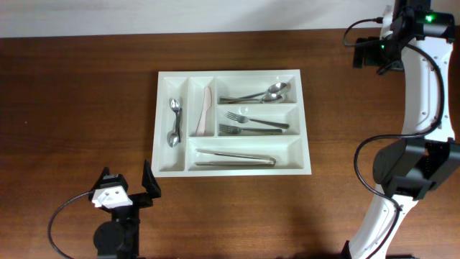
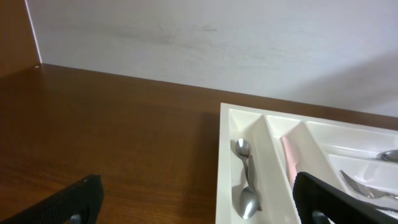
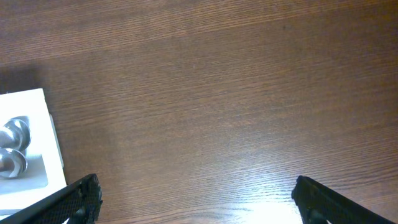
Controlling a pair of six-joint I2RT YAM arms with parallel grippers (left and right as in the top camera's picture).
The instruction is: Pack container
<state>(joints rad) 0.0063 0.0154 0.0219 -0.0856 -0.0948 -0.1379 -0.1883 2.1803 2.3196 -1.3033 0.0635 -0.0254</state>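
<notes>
White container (image 1: pixel 233 73): you count four spoons (image 1: pixel 277 91), two forks (image 1: pixel 248 130), one knife (image 1: pixel 205 111), one tongs (image 1: pixel 233 158). Left gripper (image 1: pixel 128 180) and right gripper (image 3: pixel 196 199) gape wide, empty, fingers partly cropped.

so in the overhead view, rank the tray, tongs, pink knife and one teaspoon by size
1. white rectangular plastic cutlery tray
2. long metal tongs
3. pale pink plastic knife
4. small metal teaspoon

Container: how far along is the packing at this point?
Looks done: the container holds small spoons, a knife, larger spoons, forks and tongs, one kind per compartment. In hand: nothing; left gripper and right gripper sit away from it, jaws open and empty. Left: no loose utensil shows on the table.
</notes>
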